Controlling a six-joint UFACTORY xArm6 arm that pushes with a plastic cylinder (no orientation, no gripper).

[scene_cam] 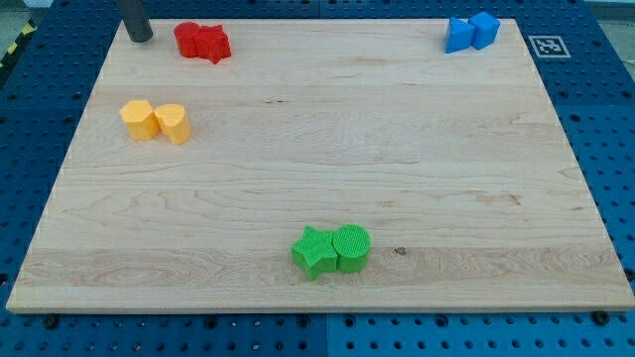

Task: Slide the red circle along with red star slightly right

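Note:
The red circle (188, 38) and the red star (213, 44) sit touching each other near the view's top left of the wooden board, circle on the left, star on the right. My tip (140, 38) rests on the board just to the left of the red circle, a small gap away from it. The rod runs up out of the view's top edge.
Two yellow blocks, a hexagon (139, 119) and a heart (173, 123), stand at the left. A green star (315, 252) and green circle (351, 246) sit near the bottom middle. Two blue blocks (470, 32) sit at the top right. The board's edge (60, 198) slopes down the left.

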